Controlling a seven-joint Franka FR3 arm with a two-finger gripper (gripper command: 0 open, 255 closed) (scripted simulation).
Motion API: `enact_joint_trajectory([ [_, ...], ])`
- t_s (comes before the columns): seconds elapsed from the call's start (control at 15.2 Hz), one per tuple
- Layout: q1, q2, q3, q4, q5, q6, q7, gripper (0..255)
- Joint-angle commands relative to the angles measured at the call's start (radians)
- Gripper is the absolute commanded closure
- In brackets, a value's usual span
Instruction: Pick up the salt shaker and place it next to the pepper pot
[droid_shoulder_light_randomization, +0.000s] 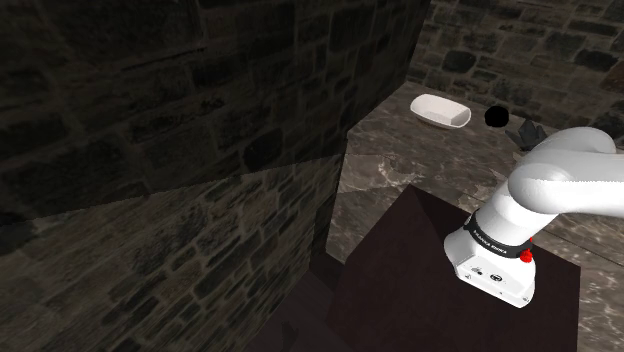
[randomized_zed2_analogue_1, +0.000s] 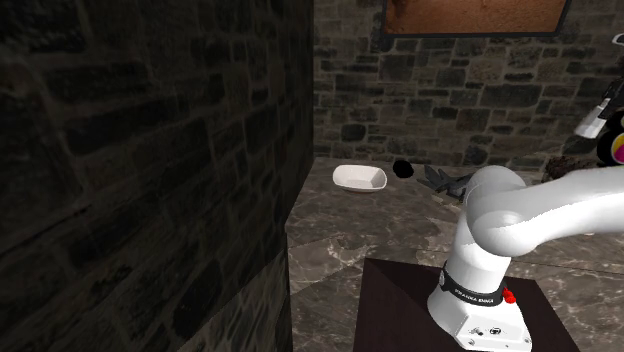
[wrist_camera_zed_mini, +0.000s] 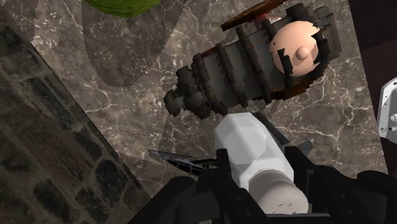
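Gripping white salt shaker (wrist_camera_zed_mini: 249, 143) | gripper (wrist_camera_zed_mini: 259, 175) clamped on it; pepper pot (wrist_camera_zed_mini: 254, 67) nr, on marble counter (wrist_camera_zed_mini: 127, 95)

The salt shaker (wrist_camera_zed_mini: 251, 149), white and faceted with a pale beige cap, is clasped between the fingers of the gripper (wrist_camera_zed_mini: 259, 162). Just beyond it the pepper pot (wrist_camera_zed_mini: 248, 70), a dark ribbed barrel with a pinkish knobbed end, lies on its side on the marble surface (wrist_camera_zed_mini: 140, 83).
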Motion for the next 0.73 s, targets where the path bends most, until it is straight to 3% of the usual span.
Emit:
enact_joint_trajectory([
  [0.0,-0.008,-0.014,-0.008,-0.014,-0.01,0.01,-0.007,255],
  [0.66,-0.068,-0.107,-0.039,-0.168,-0.052,0.084,0.017,255],
])
